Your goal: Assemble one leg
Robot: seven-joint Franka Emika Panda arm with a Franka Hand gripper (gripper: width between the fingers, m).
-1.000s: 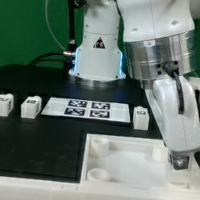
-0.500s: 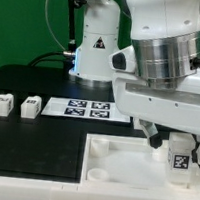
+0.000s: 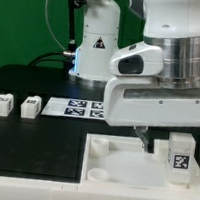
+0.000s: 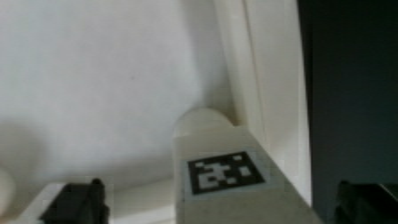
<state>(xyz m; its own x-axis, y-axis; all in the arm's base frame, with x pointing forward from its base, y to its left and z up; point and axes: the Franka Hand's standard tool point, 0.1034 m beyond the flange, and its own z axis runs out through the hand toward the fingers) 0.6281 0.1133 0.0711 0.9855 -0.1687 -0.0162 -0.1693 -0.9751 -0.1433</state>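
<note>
**A:** Where is the leg (image 3: 177,169), and which way does it point?

**B:** It stands upright on the tray (image 3: 131,164), near the front edge at the exterior view's right. Its long axis is vertical, with the top end toward the gripper (image 4: 221,203) above it.

**A:** Is it seated in a socket?

**B:** I cannot tell from either view.

**A:** And the fingers?

**B:** They are wide apart. The wrist view shows both dark fingertips (image 4: 75,200), one on each side of the leg with a clear gap, and neither touches it. The gripper holds nothing. In the exterior view only one finger shows, just beside the leg on the exterior view's left.

**A:** Any labels?

**B:** There is a tag (image 3: 181,151), a black-and-white square pattern, on the face toward the exterior camera. The wrist view shows another, on the opposite face. The marker board (image 3: 87,110) carries similar tags. Two loose legs (image 3: 2,104) (image 3: 30,107) sit on the black table (image 3: 24,132) at the exterior view's left, well apart from the tray, each with a tag too small to make out.
</note>
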